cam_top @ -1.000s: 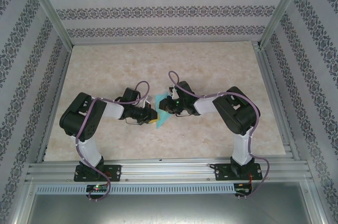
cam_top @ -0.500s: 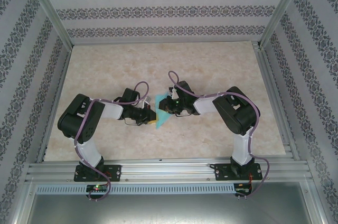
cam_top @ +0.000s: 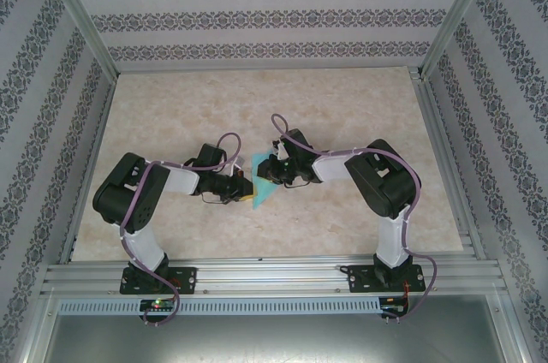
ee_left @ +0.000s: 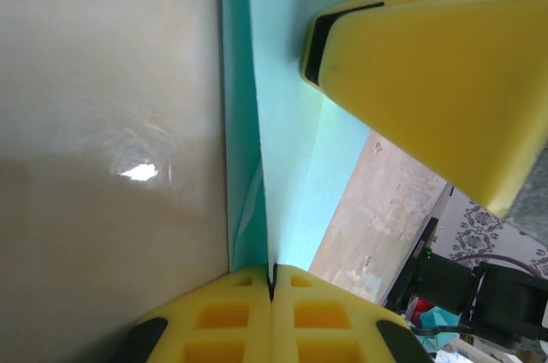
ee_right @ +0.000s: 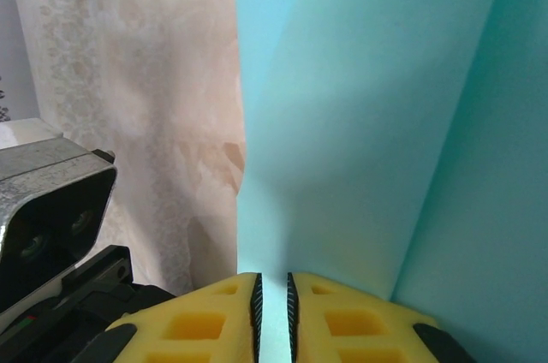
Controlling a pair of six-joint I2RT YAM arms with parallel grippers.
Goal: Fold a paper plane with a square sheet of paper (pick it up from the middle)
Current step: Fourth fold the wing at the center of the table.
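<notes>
pinching thin creased turquoise paper sheet (ee_left: 287, 80) | left gripper (ee_left: 272, 276) clamped on it | right gripper (ee_right: 273, 286) over it, fingers apart

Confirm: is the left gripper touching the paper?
Touching. In the left wrist view, the left gripper has its two yellow pads shut, and the paper runs straight into the seam between them.

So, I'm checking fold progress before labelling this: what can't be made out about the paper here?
Top external: the paper is small, and the left gripper and right gripper cover most of it; fold count unreadable.
Left wrist: its far end runs off the top edge; a finger of the right gripper covers its right side.
Right wrist: its edges run off the frame; the overall shape can't be judged.
</notes>
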